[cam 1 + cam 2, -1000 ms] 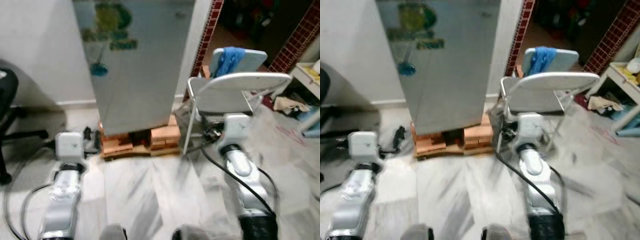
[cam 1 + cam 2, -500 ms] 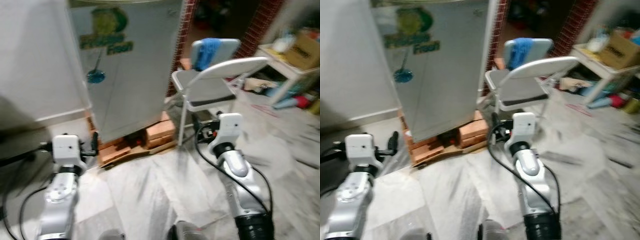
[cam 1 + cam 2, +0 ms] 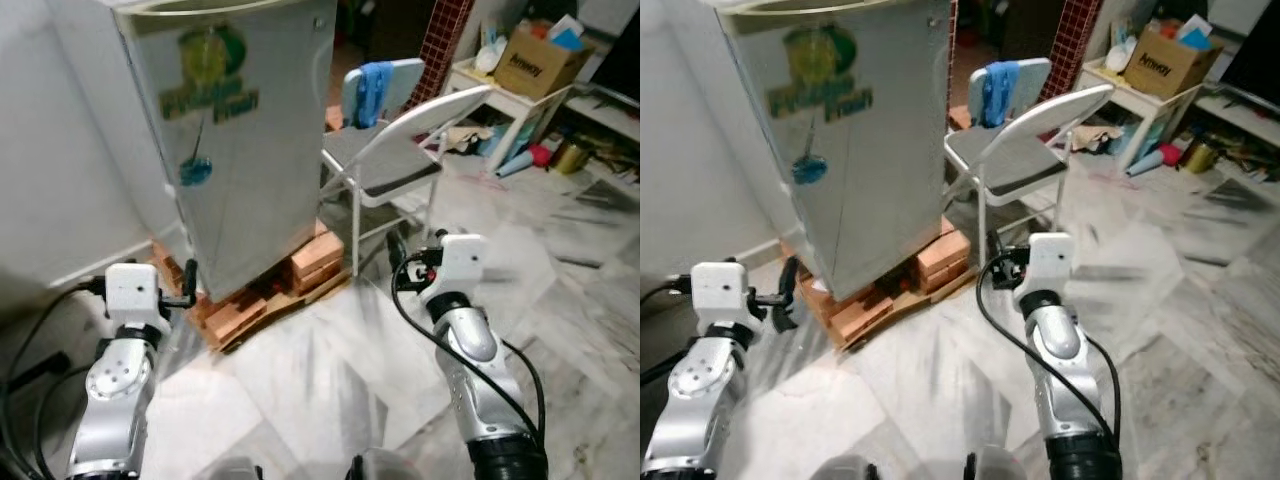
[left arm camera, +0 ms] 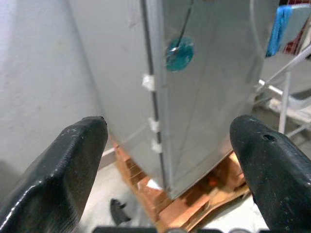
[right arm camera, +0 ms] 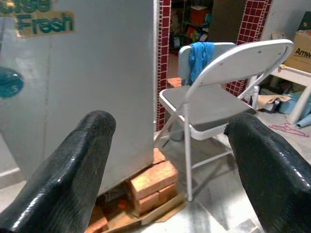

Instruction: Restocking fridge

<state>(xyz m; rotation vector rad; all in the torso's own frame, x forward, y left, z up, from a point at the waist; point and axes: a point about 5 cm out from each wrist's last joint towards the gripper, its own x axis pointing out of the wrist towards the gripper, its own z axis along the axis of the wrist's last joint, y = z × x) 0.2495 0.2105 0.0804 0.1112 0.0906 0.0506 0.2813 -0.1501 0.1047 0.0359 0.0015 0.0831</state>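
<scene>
Fridge (image 3: 245,130) stood shut against the white wall (image 3: 70,170), a grey cabinet raised on a stack of bricks (image 3: 300,268) and boards on the pale marble floor (image 3: 330,380). Its door carried a green sticker (image 3: 205,75) and a small teal round mark (image 3: 194,172). Low at the robot's left, the left gripper (image 4: 167,155) was held just before the fridge's near corner; the wrist view showed its two black fingers (image 4: 73,160) spread wide with nothing between them, the door's edge and the bricks framed in the gap. To the right of the fridge stood a grey folding chair (image 3: 385,165), close beside the bricks, with a blue cloth (image 3: 373,88) draped over the back of a second chair behind it. The right gripper (image 5: 170,160) hung in front of that chair, its fingers (image 5: 73,165) likewise wide apart and empty. Further right, a white table (image 3: 515,95) bore a cardboard box (image 3: 540,60), with clutter on the floor beneath it.
</scene>
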